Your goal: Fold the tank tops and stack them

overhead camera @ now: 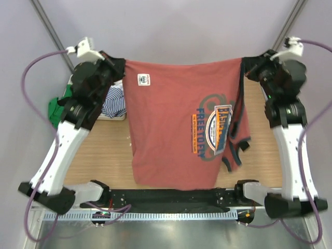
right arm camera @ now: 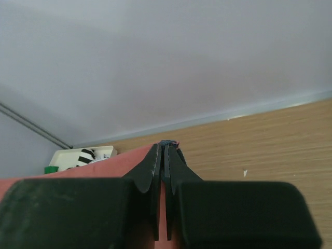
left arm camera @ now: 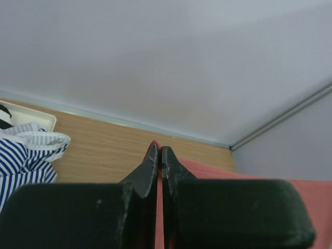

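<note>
Top view looks down on the table (overhead camera: 262, 166); close wrist views share it, facing the wall (left arm camera: 155, 62).

White arms (overhead camera: 54, 155), black end effectors (left arm camera: 159, 153) (looping purple cables (overhead camera: 25, 78))

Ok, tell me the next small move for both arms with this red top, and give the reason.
Probably lower both arms together, keeping the spread, so the red tank top lies flat on the table. The left fingers and right fingers are shut on its two far corners, and it hangs stretched between them with its straps bunched on the right.
</note>
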